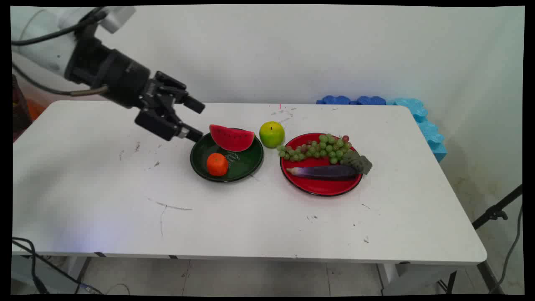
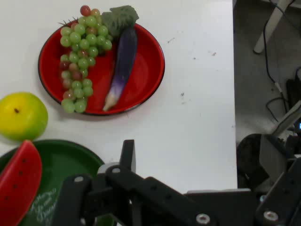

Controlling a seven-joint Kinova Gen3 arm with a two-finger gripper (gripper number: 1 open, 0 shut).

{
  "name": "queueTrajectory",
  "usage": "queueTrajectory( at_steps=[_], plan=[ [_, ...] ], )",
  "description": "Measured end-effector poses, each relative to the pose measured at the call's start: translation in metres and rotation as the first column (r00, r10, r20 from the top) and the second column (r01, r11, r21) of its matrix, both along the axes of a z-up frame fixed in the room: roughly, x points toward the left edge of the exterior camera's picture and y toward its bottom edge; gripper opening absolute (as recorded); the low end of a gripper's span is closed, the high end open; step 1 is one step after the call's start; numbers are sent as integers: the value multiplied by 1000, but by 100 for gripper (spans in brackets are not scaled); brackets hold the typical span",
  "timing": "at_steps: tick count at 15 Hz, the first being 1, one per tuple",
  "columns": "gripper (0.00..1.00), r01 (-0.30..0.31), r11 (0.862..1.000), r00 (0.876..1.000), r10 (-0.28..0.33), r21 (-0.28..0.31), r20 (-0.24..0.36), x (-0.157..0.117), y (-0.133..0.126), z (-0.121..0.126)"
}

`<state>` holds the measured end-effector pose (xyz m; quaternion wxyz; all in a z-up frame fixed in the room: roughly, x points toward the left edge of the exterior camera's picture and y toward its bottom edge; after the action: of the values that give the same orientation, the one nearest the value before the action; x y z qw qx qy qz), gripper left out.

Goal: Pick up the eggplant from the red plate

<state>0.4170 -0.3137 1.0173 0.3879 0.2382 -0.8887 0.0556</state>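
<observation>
My black gripper (image 1: 196, 121) hovers open just left of a dark green plate (image 1: 246, 161), and nothing sits between its fingers. On that plate lie a red watermelon slice (image 1: 232, 138) and a small orange (image 1: 217, 164). The lower fingertip is high above the table. In the hand view one finger (image 2: 127, 155) rises over the green plate (image 2: 66, 160), with the watermelon slice (image 2: 19, 181) at the lower left.
A yellow-green apple (image 1: 271, 133) stands on the table right of the green plate. Further right, a red plate (image 1: 322, 188) carries green grapes (image 1: 319, 147) and a purple eggplant (image 1: 324, 172). Blue foam pieces (image 1: 418, 115) line the far right corner.
</observation>
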Motion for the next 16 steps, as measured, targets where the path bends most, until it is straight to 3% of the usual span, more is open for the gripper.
queueTrajectory(
  at_steps=[9, 16],
  plan=[
    [100, -9, 1000, 998, 9, -3, 56, -81, -46, 9],
    [100, -11, 1000, 989, 12, -10, 149, -160, -100, -32]
  ],
)
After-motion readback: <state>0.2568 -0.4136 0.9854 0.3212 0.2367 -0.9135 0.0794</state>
